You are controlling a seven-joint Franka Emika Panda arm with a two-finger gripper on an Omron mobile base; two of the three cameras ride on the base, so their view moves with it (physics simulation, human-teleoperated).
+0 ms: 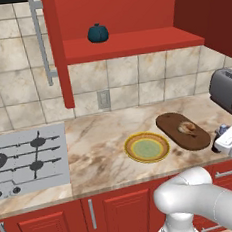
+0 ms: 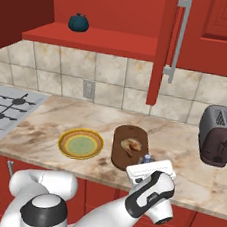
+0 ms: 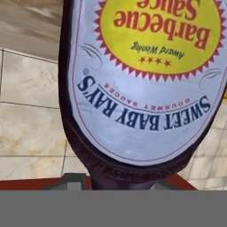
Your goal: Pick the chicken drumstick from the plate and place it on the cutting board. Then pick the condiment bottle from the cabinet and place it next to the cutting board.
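We saw the red cabinet point(image 1: 131, 41) with a teal pumpkin point(image 1: 98, 33) on its shelf. On the counter point(image 1: 99, 134), the cutting board point(image 1: 175, 126) carried the chicken drumstick point(image 1: 187, 127) beside the plate point(image 1: 146, 147). The condiment bottle point(image 3: 142, 84) stood at the board's right end by our gripper point(image 1: 225, 138); whether the fingers gripped it, we could not tell.

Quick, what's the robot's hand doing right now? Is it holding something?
Gripper: right at the condiment bottle beside the cutting board; whether its fingers grip it or are open cannot be told.
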